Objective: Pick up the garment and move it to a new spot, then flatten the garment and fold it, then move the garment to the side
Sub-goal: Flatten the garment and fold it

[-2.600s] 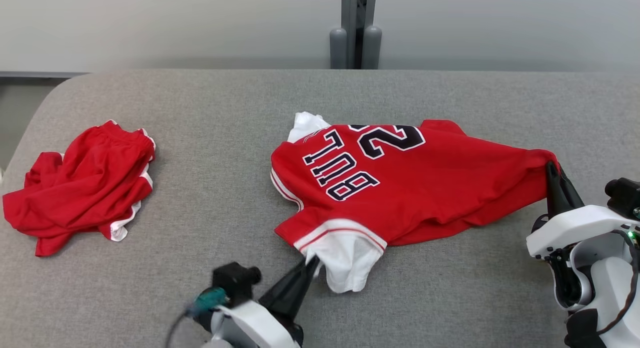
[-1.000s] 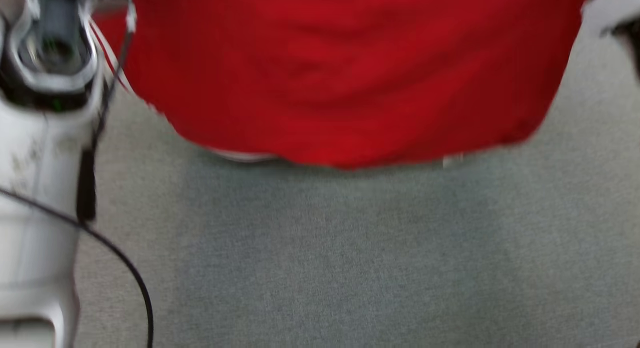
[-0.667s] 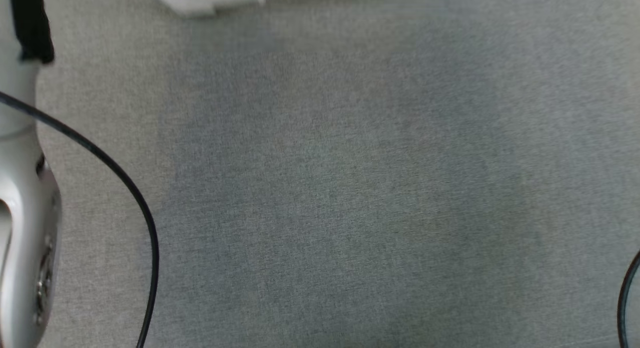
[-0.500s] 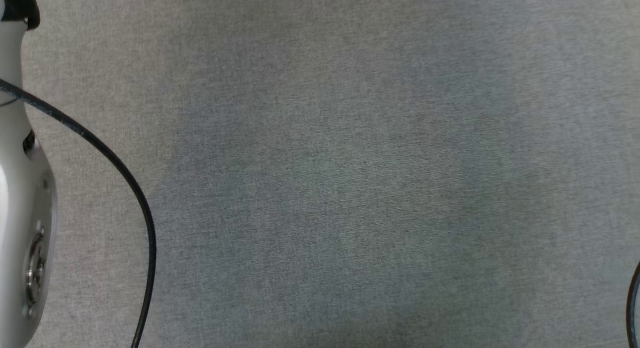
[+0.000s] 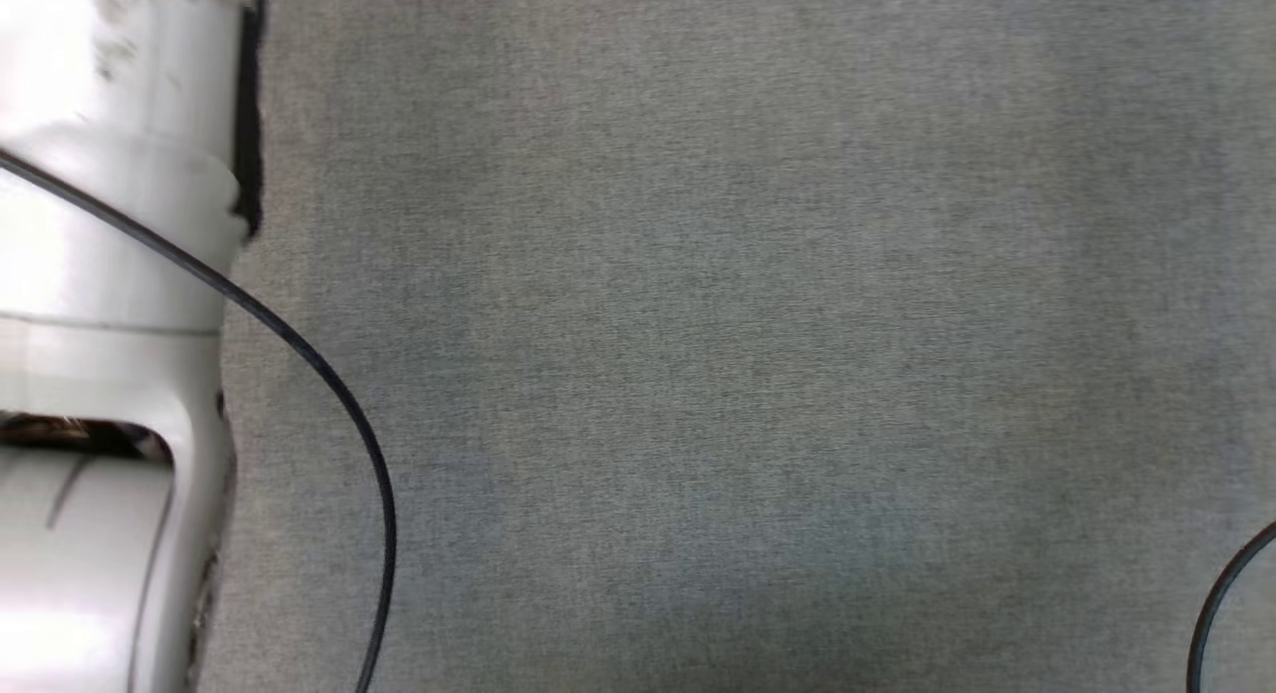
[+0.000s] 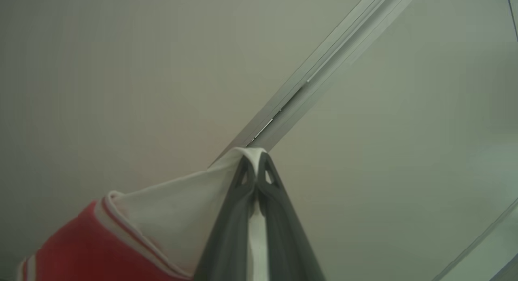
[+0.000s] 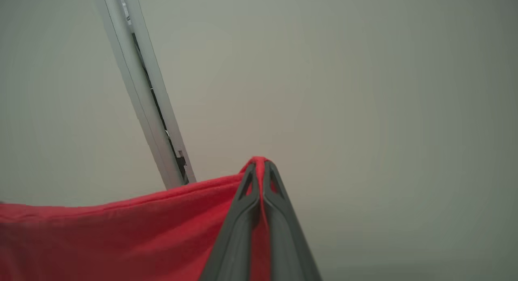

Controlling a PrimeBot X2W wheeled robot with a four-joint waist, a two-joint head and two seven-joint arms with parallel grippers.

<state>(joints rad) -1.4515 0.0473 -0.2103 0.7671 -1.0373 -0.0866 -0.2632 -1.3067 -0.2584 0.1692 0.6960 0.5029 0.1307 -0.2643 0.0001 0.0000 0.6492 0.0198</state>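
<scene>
Grey woven cloth covers the desk (image 5: 748, 354) in the head view. A pale forearm (image 5: 110, 274) stands along the left edge of that view, from bottom to top, large and close to the camera. A thin black cable (image 5: 329, 374) curves from it down across the desk, and a second piece of black cable (image 5: 1211, 603) bends in at the lower right corner.

In the left wrist view the left gripper (image 6: 255, 161) points away from the camera toward a plain pale wall (image 6: 101, 70), where a light metal rail (image 6: 323, 58) crosses in a slant. Its two dark fingers are pressed together, clamped on the tip of a white part of the garment (image 6: 162, 208). From the fingertips the white cloth goes down and to the left in that view, and it meets a red part with striped trim at the border.

In the right wrist view the right gripper (image 7: 259, 165) also points toward the pale wall, with a rail to its left. Its fingers are together too, clamped on a red edge of the garment; a small fold stands just over the fingertips. The red cloth stretches from there to the left, rather taut along its upper edge. Whether any part of the garment touches the desk, I cannot tell.
</scene>
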